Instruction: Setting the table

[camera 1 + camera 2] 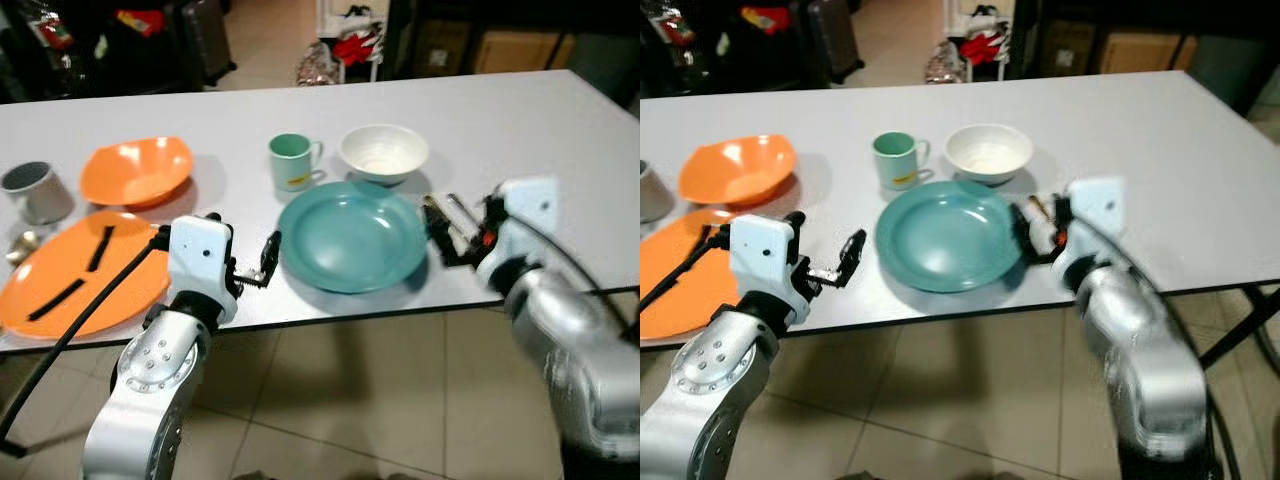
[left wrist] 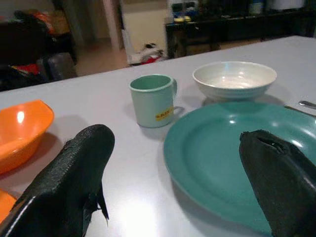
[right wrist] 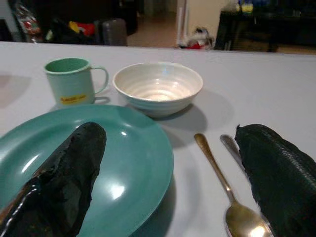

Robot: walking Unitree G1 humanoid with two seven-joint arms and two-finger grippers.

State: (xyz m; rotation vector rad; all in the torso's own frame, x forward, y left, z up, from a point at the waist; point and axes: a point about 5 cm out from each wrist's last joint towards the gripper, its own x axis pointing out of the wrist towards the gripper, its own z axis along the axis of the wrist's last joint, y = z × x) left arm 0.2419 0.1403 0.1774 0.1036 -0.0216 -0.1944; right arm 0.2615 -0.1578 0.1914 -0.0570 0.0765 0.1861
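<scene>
A big teal plate (image 1: 351,236) sits on the white desk (image 1: 520,130), near the front edge. Just behind it stand a green mug (image 1: 292,162) on the left and a white bowl (image 1: 383,152) on the right. The right wrist view lets us see two spoons (image 3: 224,185) lying side by side on the desk just right of the plate; in the eye views the arm mostly hides them. The right gripper (image 3: 168,177) moves well above the plate's right edge with its fingers (image 3: 64,182) spread wide, one over the plate and one over the spoons. The left gripper (image 1: 262,262) is moving at the plate's left edge, spread apart too and holding nothing. Far left are an orange bowl (image 1: 137,170), an orange plate (image 1: 70,272) with two black sticks (image 1: 78,270) on it, and a grey cup (image 1: 36,190).
</scene>
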